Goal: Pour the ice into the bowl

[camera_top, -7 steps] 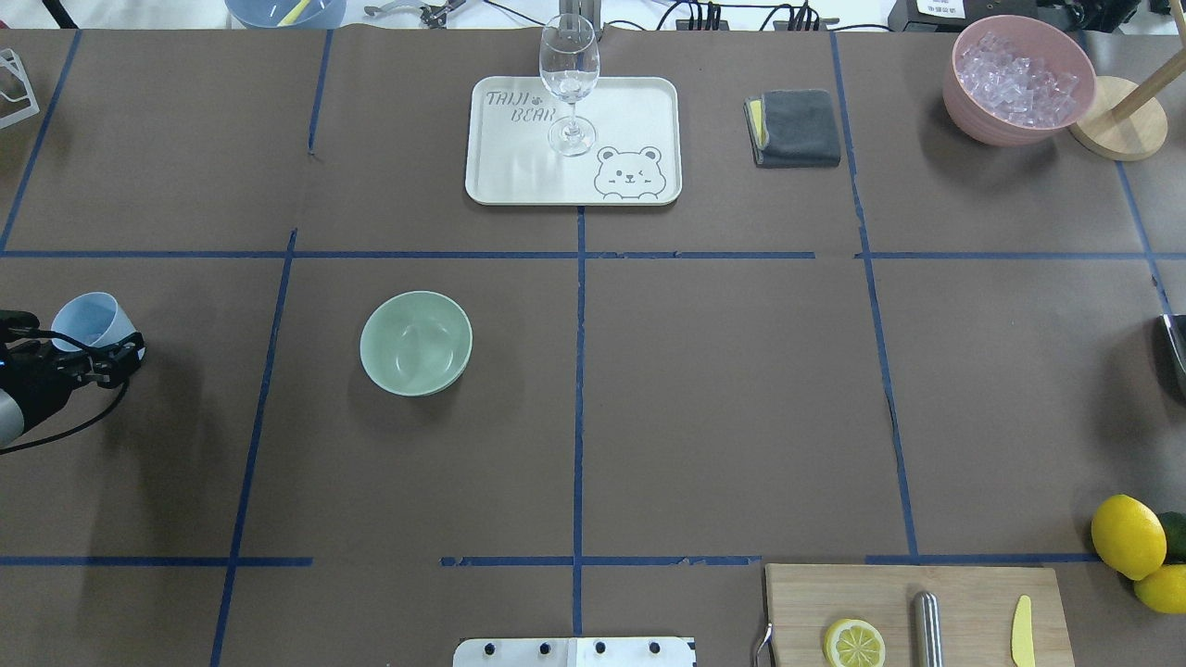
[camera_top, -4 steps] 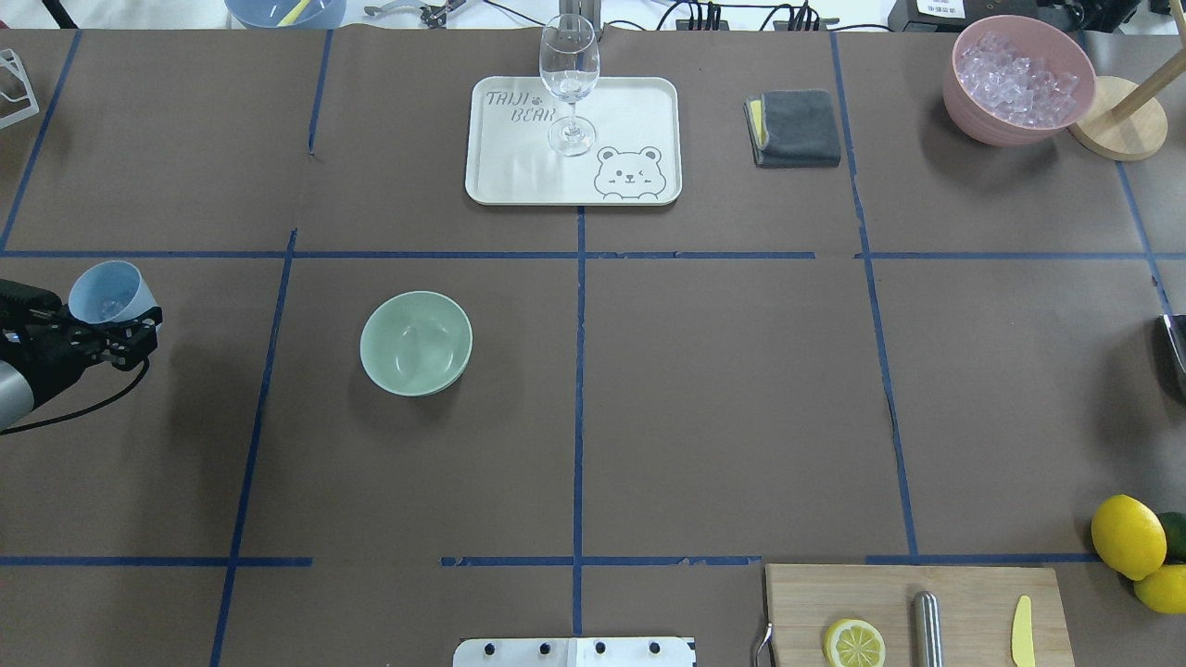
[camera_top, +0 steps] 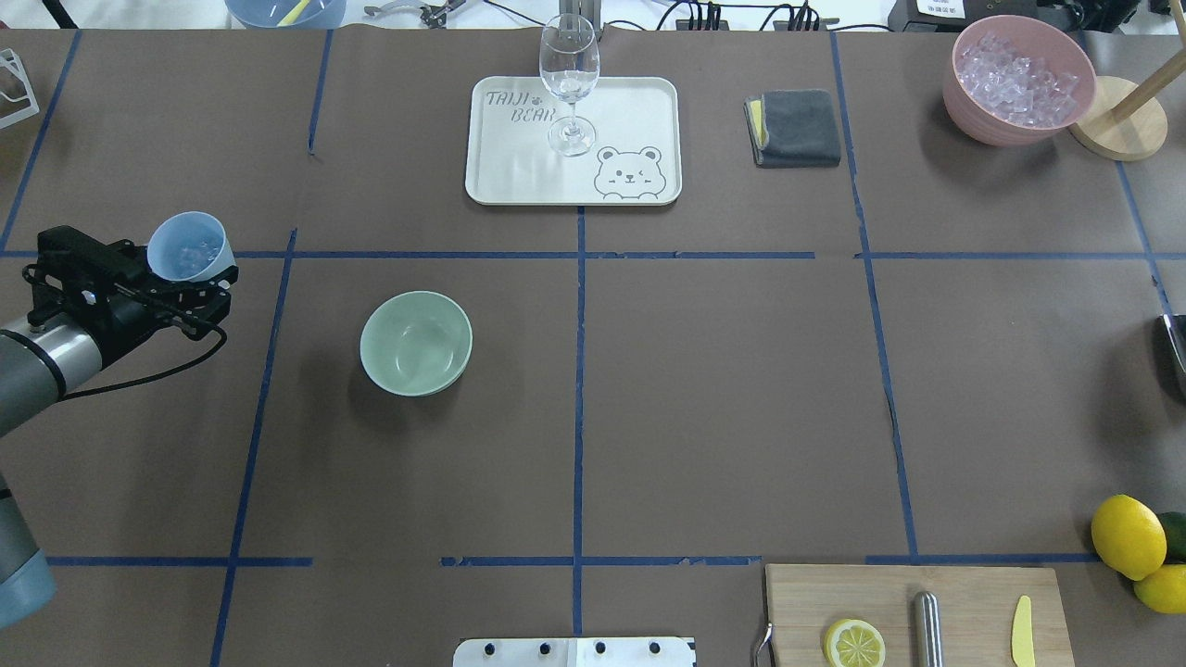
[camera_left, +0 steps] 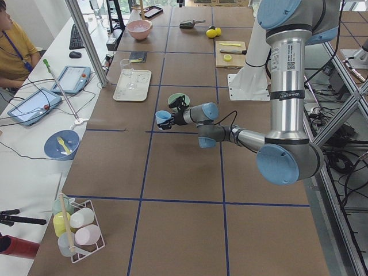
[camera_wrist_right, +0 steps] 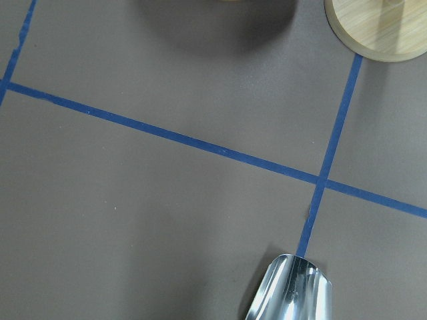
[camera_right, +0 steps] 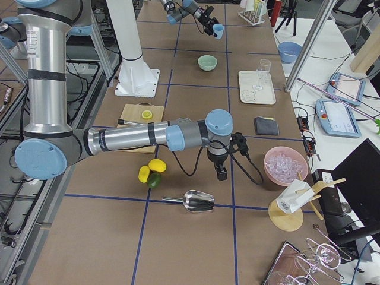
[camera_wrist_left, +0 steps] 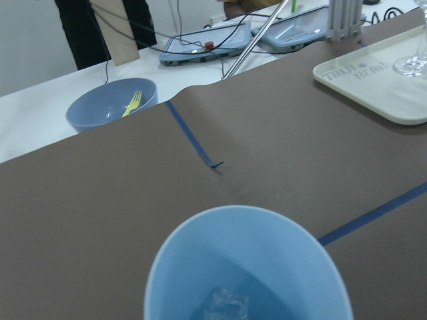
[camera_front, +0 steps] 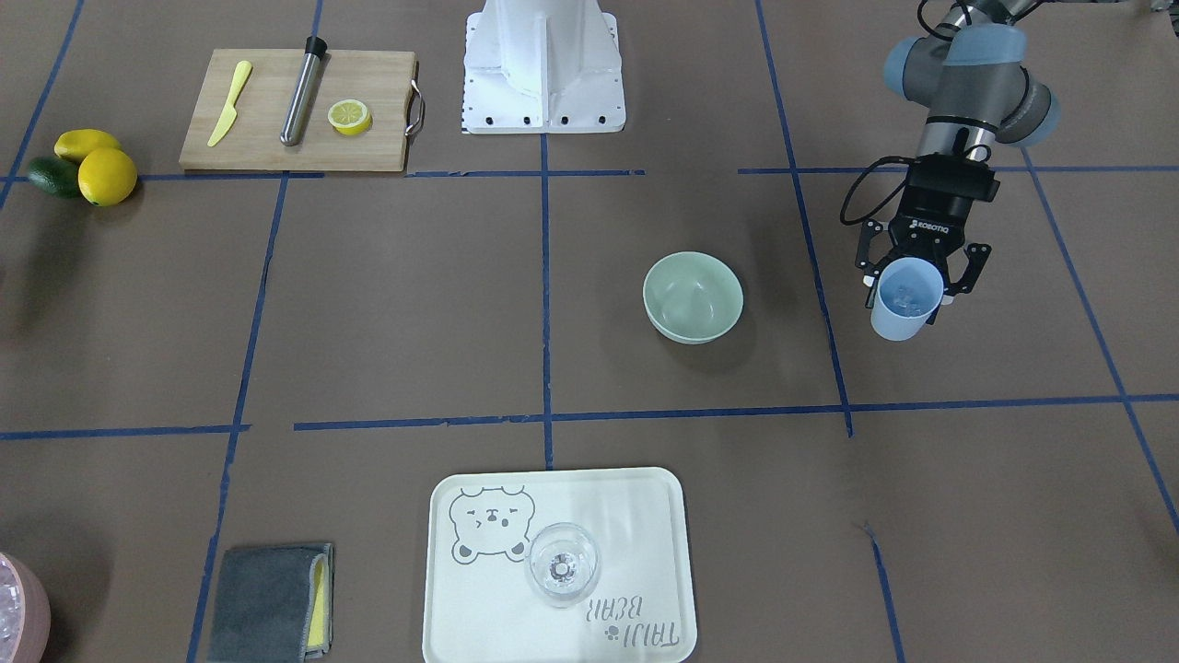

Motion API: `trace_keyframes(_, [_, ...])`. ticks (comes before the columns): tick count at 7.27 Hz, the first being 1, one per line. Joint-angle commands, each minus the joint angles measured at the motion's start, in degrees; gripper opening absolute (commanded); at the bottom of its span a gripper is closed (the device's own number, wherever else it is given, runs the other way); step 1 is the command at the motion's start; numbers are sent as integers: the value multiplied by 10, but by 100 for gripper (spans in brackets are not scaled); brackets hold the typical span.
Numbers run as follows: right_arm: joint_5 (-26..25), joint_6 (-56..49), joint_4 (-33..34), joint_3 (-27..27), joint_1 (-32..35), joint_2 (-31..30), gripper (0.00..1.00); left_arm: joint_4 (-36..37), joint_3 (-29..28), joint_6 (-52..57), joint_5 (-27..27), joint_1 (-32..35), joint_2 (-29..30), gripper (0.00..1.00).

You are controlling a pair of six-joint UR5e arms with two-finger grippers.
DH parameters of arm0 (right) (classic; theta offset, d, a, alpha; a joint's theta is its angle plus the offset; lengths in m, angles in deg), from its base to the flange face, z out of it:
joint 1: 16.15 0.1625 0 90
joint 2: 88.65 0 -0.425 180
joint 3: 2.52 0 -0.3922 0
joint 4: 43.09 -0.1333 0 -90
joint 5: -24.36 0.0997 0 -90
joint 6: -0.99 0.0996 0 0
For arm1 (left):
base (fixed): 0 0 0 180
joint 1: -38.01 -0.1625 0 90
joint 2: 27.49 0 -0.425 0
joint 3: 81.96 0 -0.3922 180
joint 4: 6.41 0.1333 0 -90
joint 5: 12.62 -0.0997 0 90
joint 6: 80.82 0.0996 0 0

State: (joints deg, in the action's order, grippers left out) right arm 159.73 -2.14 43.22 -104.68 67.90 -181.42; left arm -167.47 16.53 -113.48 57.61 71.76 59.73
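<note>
The pale mint-green bowl (camera_top: 416, 343) (camera_front: 693, 296) stands upright and holds nothing, left of the table's middle. My left gripper (camera_front: 912, 279) (camera_top: 192, 270) is shut on a light blue cup (camera_top: 190, 245) (camera_front: 907, 299), held roughly upright above the table on the outer left side of the bowl, well apart from it. A few clear cubes of ice (camera_wrist_left: 223, 303) (camera_front: 905, 293) lie in the cup's bottom. My right gripper (camera_right: 221, 173) hangs near the pink container in the exterior right view only; it is open.
A white tray (camera_top: 630, 102) bears a wine glass (camera_top: 569, 79) at the far middle. Grey cloth (camera_top: 795, 128), pink container of clear pieces (camera_top: 1017, 79) and wooden stand (camera_top: 1116, 130) are far right. A metal scoop (camera_wrist_right: 290, 293), lemons (camera_top: 1128, 535) and cutting board (camera_top: 797, 602) lie near right.
My left arm has carried the blue cup away from the table's left edge, toward the far side and rightward, closer to the bowl. The bowl has not moved.
</note>
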Motion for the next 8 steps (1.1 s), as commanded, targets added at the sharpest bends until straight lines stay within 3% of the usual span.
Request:
trace_keyframes(1, [-7, 0, 0, 2, 1, 0, 100, 38, 3, 100, -65, -4, 27, 0])
trace_keyframes(2, [-7, 0, 0, 2, 4, 0, 100, 69, 6, 161, -125, -7, 43, 0])
trace_keyframes(3, [-7, 0, 0, 3, 4, -1, 100, 101, 5, 167, -131, -16, 62, 0])
trace_keyframes(6, [-8, 0, 0, 3, 10, -11, 100, 158, -7, 308, -296, -116, 122, 0])
trace_keyframes(7, [-7, 0, 0, 1, 15, -16, 100, 199, -8, 401, -359, -146, 150, 0])
trace_keyframes(8, [-7, 0, 0, 2, 16, -19, 100, 231, -10, 487, -389, -158, 164, 0])
